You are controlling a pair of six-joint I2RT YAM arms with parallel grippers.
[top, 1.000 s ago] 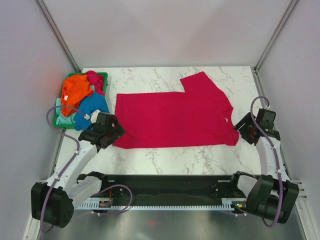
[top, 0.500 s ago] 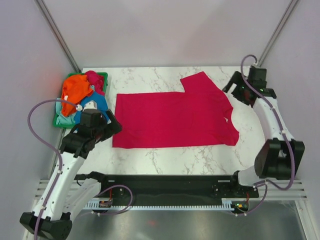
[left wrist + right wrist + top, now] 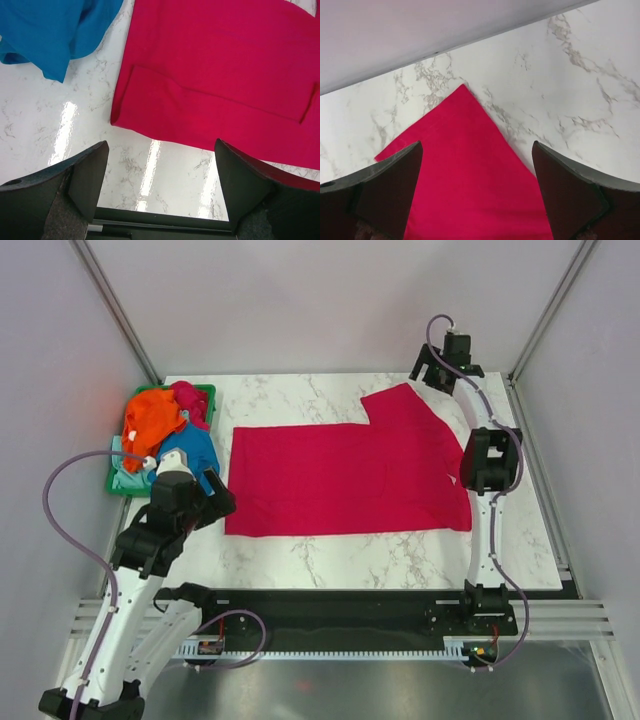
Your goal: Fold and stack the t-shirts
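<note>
Pale grey walls (image 3: 300, 300) on three sides, with metal posts (image 3: 115, 310) slanting up from the far corners. White marble table (image 3: 350, 560) with grey veins, glossy in the left wrist view, and a black rail (image 3: 330, 615) along its near edge.

Spread flat across the middle of the table: red shirt (image 3: 340, 480), hem to the left, collar to the right, one sleeve pointing at the far edge. In the left wrist view, a folded-over strip along its near-left corner.

Right arm (image 3: 487, 460): stretched almost straight from its base to the far right corner, elbow over the shirt's collar side, wrist up by the back wall. Left arm (image 3: 150, 540): bent, raised off the table, leaning in toward the shirt's near-left corner, a purple cable (image 3: 60, 490) looping wide to its left.

At the far left, green basket (image 3: 205, 392), heaped with an orange shirt (image 3: 155, 418), a blue shirt (image 3: 195, 450) spilling onto the marble, a mint shirt (image 3: 122, 478) and a bit of magenta cloth (image 3: 190, 398).

Right gripper (image 3: 476, 145): jaws spread wide, nothing held, hanging above the sleeve tip near the wall. Left gripper (image 3: 160, 145): jaws likewise spread wide, nothing held, poised above the shirt's near-left corner, clear of the cloth.
</note>
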